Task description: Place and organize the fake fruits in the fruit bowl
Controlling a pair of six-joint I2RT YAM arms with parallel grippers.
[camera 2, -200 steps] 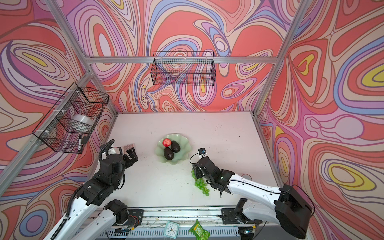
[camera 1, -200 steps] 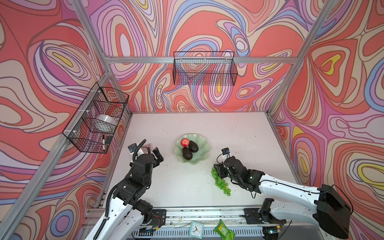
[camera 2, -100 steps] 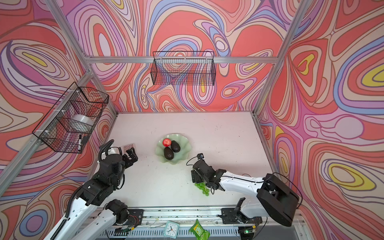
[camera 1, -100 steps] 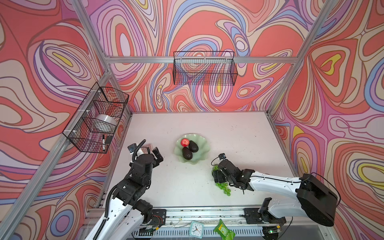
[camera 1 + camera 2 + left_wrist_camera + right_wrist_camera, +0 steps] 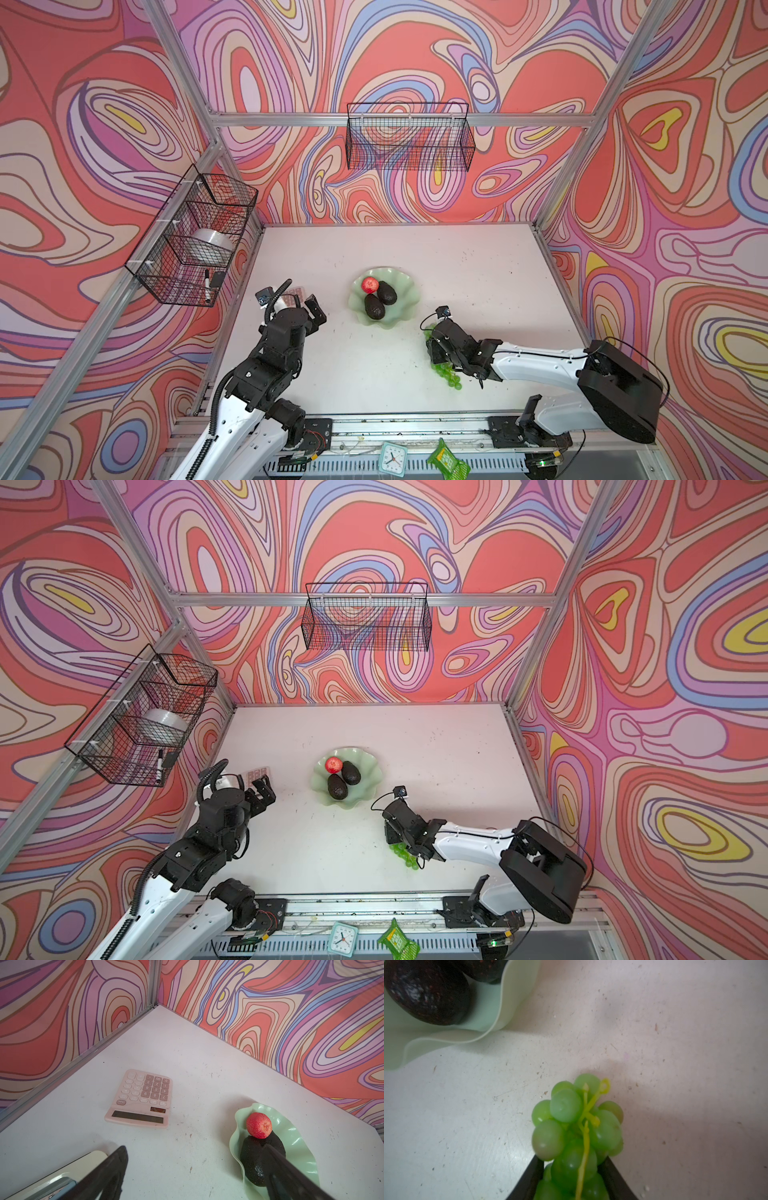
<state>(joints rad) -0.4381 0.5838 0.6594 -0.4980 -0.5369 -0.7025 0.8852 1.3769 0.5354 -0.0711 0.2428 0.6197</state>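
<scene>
We are seeing the right gripper (image 5: pixel 571 1169) holding the bunch of green grapes (image 5: pixel 571 1126). Its two black fingers (image 5: pixel 533 1176) are pressing against either side of the bunch, and the yellow-green stem is lying along the top. In both top views the grapes (image 5: pixel 449 372) (image 5: pixel 401 850) are trailing out from under that gripper (image 5: pixel 434 353) on the white worktop (image 5: pixel 478 270), near the fruit bowl (image 5: pixel 405 291) but apart from it. The bunch is still touching the worktop.

The mint-green bowl with the wavy rim is sitting about mid-worktop. It is carrying the small red apple (image 5: pixel 370 285) and two dark avocados (image 5: pixel 387 292) (image 5: pixel 374 306), which are lying side by side with the apple touching them at the far end.

The left gripper (image 5: pixel 195 1148) is hanging over the left side of the worktop with its fingers spread wide and nothing between them. In its wrist view a pink calculator (image 5: pixel 143 1097) is lying flat beyond it, beside the bowl.
</scene>
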